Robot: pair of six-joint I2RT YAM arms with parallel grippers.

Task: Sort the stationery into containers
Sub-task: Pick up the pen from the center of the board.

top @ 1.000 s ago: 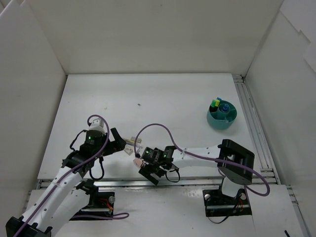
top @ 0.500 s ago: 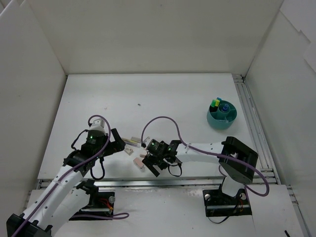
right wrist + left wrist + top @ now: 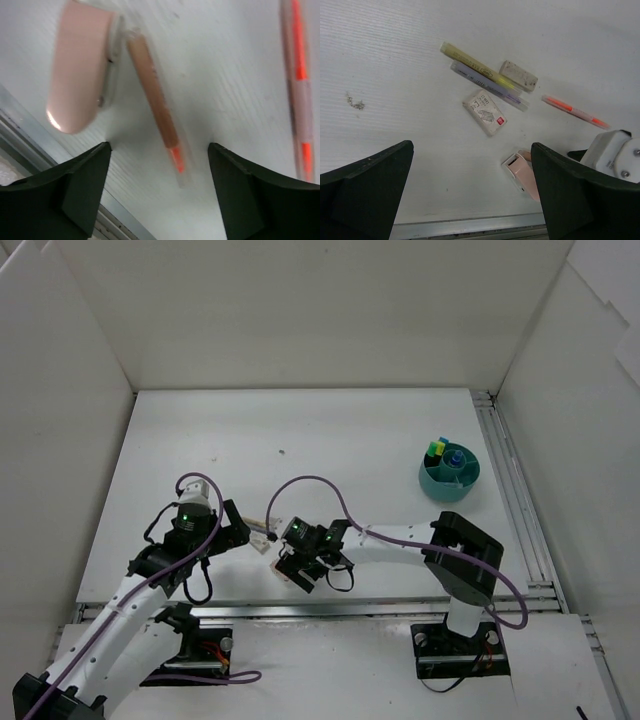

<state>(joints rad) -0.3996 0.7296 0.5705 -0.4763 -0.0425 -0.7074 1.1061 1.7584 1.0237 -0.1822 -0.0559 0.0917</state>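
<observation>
In the left wrist view a yellow pen, a clear purple pen, a beige eraser, a white labelled eraser, an orange pen and a pink stapler lie on the white table. My left gripper is open and empty, above and near them. My right gripper is open, low over the table, straddling the tip of an orange-brown pen beside the pink stapler. A second orange pen lies to the right. The teal tub stands far right.
The tub holds a yellow-and-green-capped highlighter and a blue-capped item. A metal rail runs along the table's near edge, close below both grippers. White walls enclose the table. The two grippers are close together.
My right gripper has swung left and a little forward, closing in on the pile and the pink stapler. My left arm has barely moved.
</observation>
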